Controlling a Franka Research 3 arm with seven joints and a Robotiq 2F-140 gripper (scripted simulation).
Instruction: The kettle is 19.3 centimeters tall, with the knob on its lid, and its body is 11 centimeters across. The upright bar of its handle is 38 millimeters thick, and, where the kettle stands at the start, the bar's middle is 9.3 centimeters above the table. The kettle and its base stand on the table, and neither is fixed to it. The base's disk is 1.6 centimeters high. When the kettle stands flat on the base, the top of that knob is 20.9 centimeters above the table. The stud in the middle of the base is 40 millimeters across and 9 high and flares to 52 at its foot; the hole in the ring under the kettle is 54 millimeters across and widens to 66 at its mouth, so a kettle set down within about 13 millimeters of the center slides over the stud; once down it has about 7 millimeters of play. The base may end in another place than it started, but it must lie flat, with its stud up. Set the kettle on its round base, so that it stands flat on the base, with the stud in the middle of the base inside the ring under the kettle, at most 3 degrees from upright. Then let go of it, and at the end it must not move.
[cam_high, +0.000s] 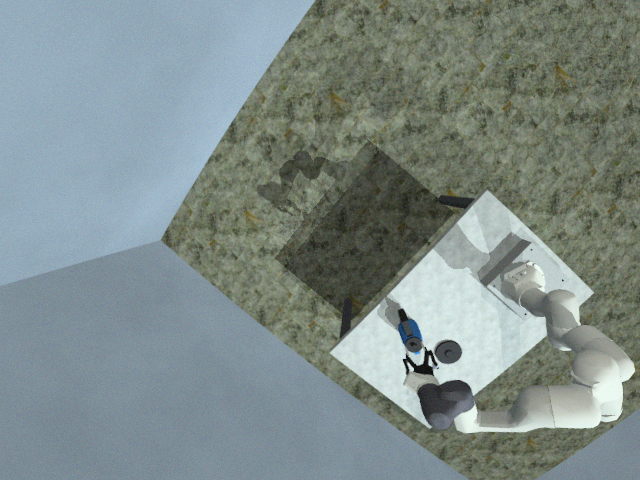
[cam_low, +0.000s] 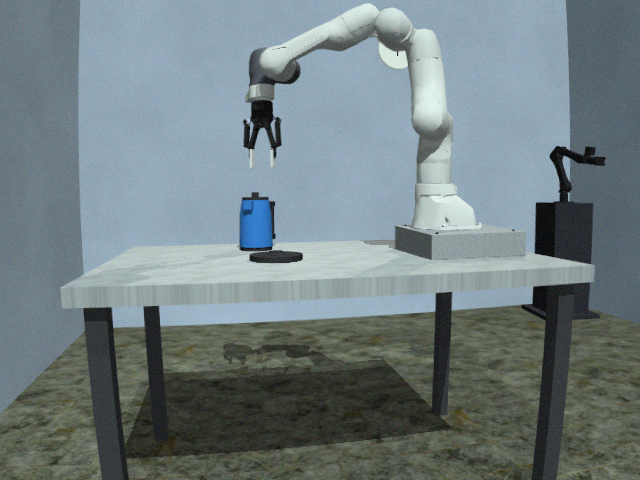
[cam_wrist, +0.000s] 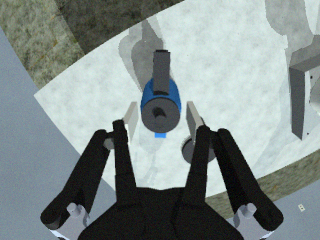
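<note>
Gripper (cam_low: 261, 164) half-spread, grasping nothing; kettle (cam_low: 255, 223) well below fingertips, base (cam_low: 276, 256) beside it; off-centre descent onto handle (cam_low: 271, 210) likely to topple kettle or nudge base.

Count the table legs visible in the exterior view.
4. Front-left leg, back-left leg, back-right leg, front-right leg. None seem hidden.

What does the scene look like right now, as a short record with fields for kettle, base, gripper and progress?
kettle: blue kettle, upright on the table, not on its base
base: dark round base, flat on the table beside the kettle
gripper: gripper partly open, empty, pointing down, well above the kettle
progress: kettle not yet grasped
</note>
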